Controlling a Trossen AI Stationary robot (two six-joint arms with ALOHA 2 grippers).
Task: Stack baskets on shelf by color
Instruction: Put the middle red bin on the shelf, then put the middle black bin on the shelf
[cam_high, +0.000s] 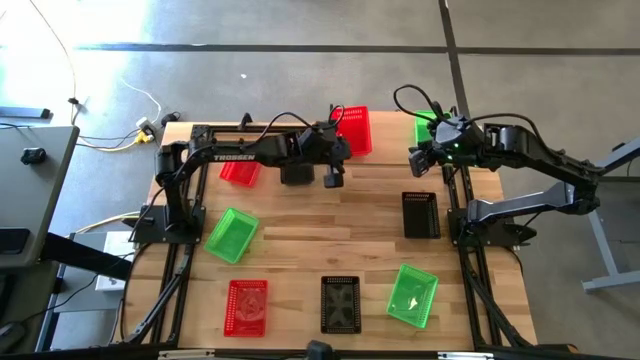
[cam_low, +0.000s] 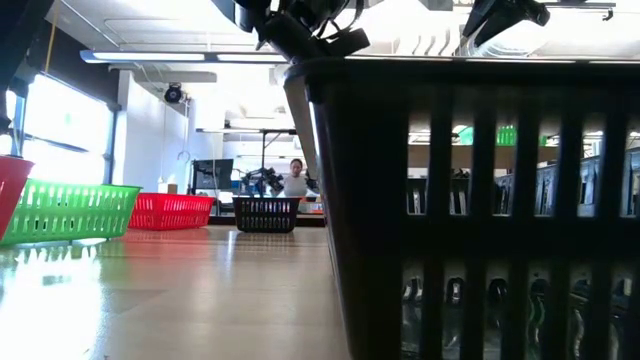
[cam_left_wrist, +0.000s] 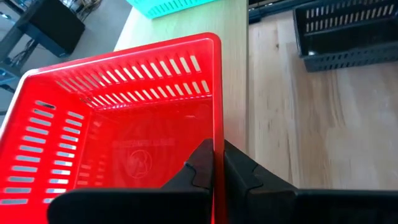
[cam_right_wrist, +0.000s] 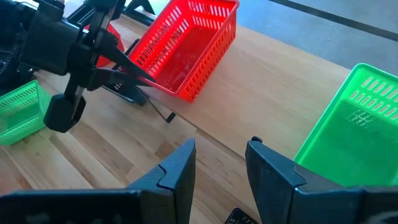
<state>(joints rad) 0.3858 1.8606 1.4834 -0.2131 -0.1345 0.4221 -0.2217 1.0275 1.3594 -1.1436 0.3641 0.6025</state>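
Note:
My left gripper (cam_high: 343, 150) (cam_left_wrist: 217, 165) is shut on a red basket (cam_high: 356, 130) (cam_left_wrist: 124, 124) at the shelf (cam_high: 390, 150) (cam_right_wrist: 280, 93) along the table's far edge. My right gripper (cam_high: 418, 160) (cam_right_wrist: 221, 155) hovers open over the shelf board, just left of a green basket (cam_high: 430, 125) (cam_right_wrist: 351, 124) that stands on the board by its base. In the right wrist view the red basket (cam_right_wrist: 186, 50) shows with my left gripper (cam_right_wrist: 134, 73) on it. My left gripper pinches the red basket's side wall (cam_left_wrist: 216, 134) at the rim, one finger inside the basket and one outside. The fingers come slanting down from the table's near-left side. The basket is tilted, its base toward the shelf board; whether it touches the board does not show.
Loose baskets lie on the tabletop: red (cam_high: 240, 172), green (cam_high: 232, 235), red (cam_high: 247, 305), black (cam_high: 340, 303), green (cam_high: 413, 295), black (cam_high: 420, 215). A black basket (cam_low: 480, 200) fills the low view's foreground. A person (cam_low: 295, 180) is far behind the table.

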